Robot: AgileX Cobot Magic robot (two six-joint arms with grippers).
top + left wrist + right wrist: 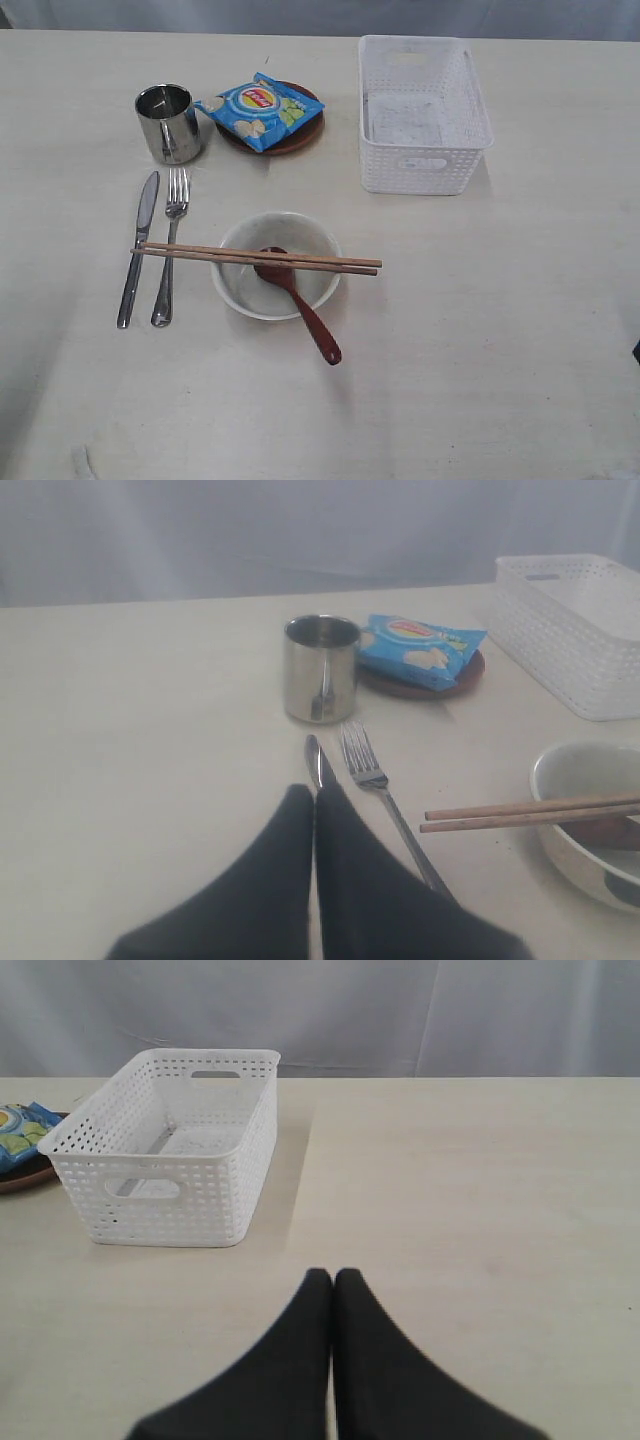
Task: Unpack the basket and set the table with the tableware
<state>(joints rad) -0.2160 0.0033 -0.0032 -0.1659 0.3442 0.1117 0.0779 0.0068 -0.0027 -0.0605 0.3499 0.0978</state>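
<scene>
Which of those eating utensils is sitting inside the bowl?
The spoon: its head lies in the bowl, handle over the rim. The chopsticks lie across the top; knife and fork lie beside it.

Soft, even light — the basket point(420, 170) casts a faint shadow. Wrist views look hazy, perhaps slightly defocused.

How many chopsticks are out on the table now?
2. One chopstick lies across the bowl; the other chopstick lies right beside it, nearer the spoon handle. None visible in the basket.
</scene>
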